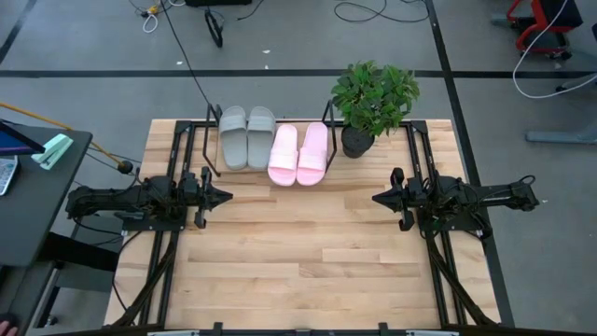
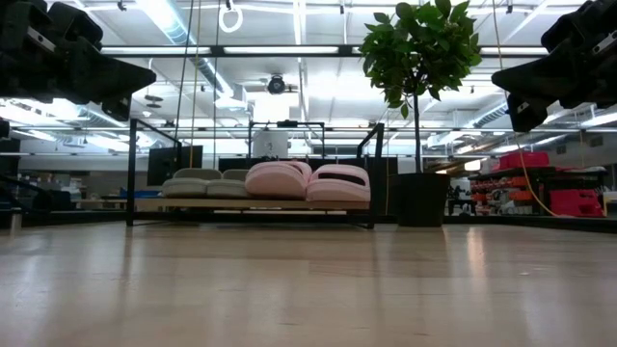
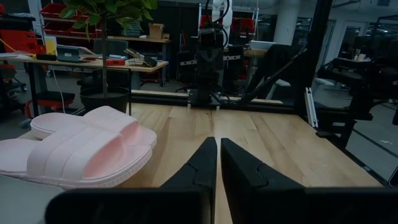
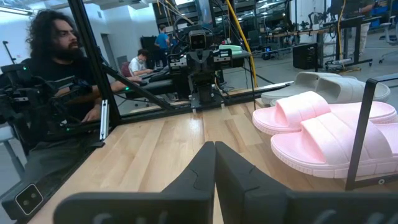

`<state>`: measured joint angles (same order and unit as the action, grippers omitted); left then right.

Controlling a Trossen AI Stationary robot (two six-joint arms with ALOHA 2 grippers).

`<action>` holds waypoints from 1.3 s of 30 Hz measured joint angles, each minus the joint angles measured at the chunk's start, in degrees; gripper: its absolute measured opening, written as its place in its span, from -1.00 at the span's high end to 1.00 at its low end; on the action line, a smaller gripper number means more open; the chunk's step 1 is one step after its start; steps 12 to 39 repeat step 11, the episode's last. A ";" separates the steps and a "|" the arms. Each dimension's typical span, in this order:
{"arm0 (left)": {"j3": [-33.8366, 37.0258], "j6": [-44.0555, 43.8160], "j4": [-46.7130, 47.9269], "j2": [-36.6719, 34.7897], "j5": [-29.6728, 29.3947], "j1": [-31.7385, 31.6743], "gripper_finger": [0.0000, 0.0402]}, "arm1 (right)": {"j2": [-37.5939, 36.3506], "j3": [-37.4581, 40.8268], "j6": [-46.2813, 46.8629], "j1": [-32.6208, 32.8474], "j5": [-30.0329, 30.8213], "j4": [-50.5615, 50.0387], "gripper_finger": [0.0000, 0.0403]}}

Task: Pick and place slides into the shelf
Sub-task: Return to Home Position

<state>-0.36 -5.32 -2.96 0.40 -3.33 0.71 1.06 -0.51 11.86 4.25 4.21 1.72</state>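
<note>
Left claw (image 1: 227, 197), right claw (image 1: 376, 198), both closed

We find no legible text, label, brand, number or sign in any of the four views. The slides (image 1: 283, 154) and the shelf (image 2: 149, 204) show no marking that we can read. Any lettering on the cardboard box (image 3: 155, 30) and the red bins (image 3: 59, 11) in the room behind the bench is too small and blurred to make out.
</note>
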 joint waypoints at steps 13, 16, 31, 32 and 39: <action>0.00 0.00 0.00 0.00 0.00 0.00 0.81 | 0.01 0.00 0.00 0.00 0.00 0.01 0.93; 0.00 0.00 0.00 0.00 0.00 0.00 0.81 | 0.01 0.00 0.00 0.00 0.00 0.01 0.93; 0.00 0.00 0.00 0.00 0.00 0.00 0.81 | 0.01 0.00 0.00 0.00 0.00 0.01 0.93; 0.00 0.00 0.00 0.00 0.00 0.00 0.81 | 0.01 0.00 0.00 0.00 0.00 0.01 0.93; 0.00 0.00 0.00 0.00 0.00 0.00 0.81 | 0.01 0.00 0.00 0.00 0.00 0.01 0.93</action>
